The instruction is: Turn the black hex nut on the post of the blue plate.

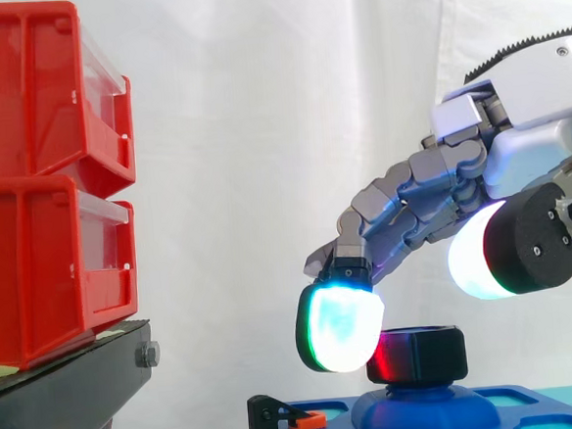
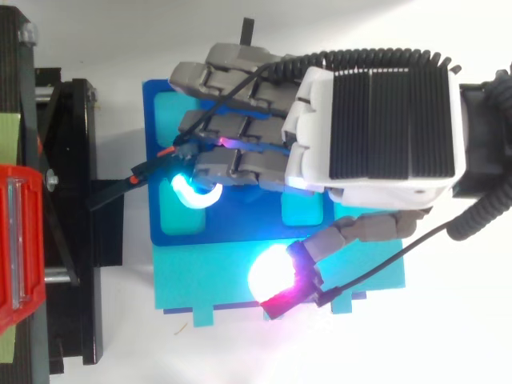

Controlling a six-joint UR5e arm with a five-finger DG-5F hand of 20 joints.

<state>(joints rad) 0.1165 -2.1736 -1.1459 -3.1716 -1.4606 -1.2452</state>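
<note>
The black hex nut (image 1: pixel 419 354) sat atop the raised post (image 1: pixel 422 408) of the blue plate (image 1: pixel 549 399), the hand (image 1: pixel 537 148) spread above it with one glowing fingertip (image 1: pixel 341 328) just beside the nut's bin-facing side and the thumb (image 1: pixel 475 255) held clear, nothing clamped. The nut looked rigid, light and smooth, probably best pinched across opposite flats. The plate lay low before a white curtain (image 1: pixel 260 128), apart from red bins (image 1: pixel 39 192) on a black stand (image 1: pixel 63 397)

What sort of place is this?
Probably a robotics lab test bench: a white curtain backdrop, red bins on a black stand, and a robot hand over a black hex nut on a blue plate.
</note>
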